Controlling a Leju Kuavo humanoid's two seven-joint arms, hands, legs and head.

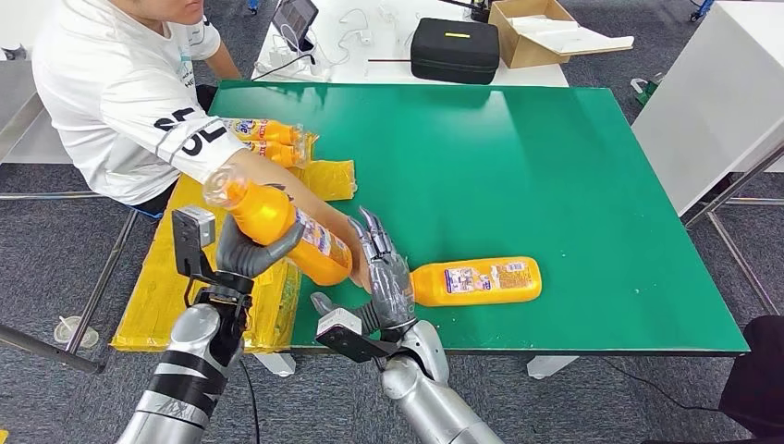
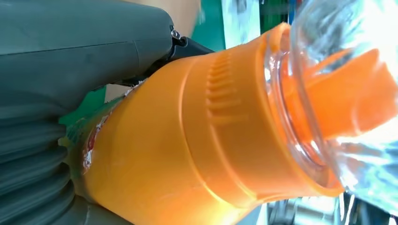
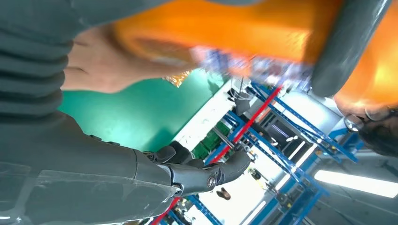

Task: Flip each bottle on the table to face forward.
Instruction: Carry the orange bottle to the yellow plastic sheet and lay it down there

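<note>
While the left hand (image 1: 248, 252) clamps an orange bottle (image 1: 277, 225) in the air over the counter's (image 1: 555, 166) near-left edge, a person's arm reaches past behind it. The right hand (image 1: 384, 273), fingers apart and holding nothing, hovers near the neck end of a second bottle (image 1: 476, 280) lying label-up. More bottles (image 1: 263, 139) lie on yellow packaging (image 1: 328, 178). Label print is too small to read.

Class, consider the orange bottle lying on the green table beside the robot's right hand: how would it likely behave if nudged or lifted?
The lying bottle is opaque orange plastic, so how full and heavy it is can't be seen. Its flattish sides suggest it would slide rather than roll on the green table. The glossy plastic may be slippery for the right hand.
</note>
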